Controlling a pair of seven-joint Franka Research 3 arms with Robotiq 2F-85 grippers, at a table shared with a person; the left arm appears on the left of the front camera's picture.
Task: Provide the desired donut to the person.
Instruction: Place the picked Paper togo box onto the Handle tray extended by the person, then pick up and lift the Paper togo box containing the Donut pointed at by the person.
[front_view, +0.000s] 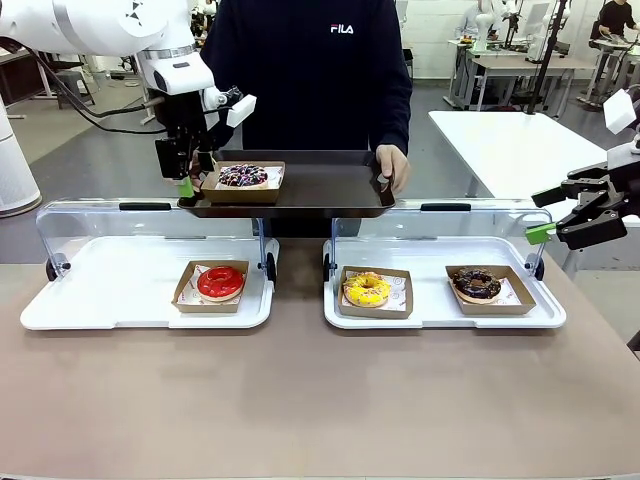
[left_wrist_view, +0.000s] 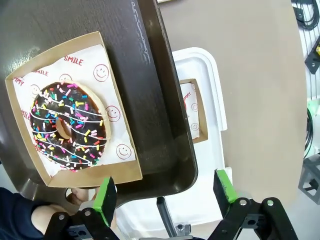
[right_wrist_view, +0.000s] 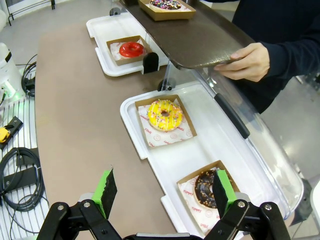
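The person in a black top holds a dark serving tray above the far edge of the table, one hand on its right end. On the tray's left part sits a chocolate donut with coloured sprinkles in a cardboard box. My left gripper hovers open just off the tray's left edge, beside that box. From the left wrist, the sprinkled donut lies beyond the open left gripper, which holds nothing. My right gripper stands open at the far right, empty, above the right white tray.
Two white trays with raised clear lids lie on the brown table. The left tray holds a red donut. The right tray holds a yellow donut and a chocolate donut. Cables lie beside the table.
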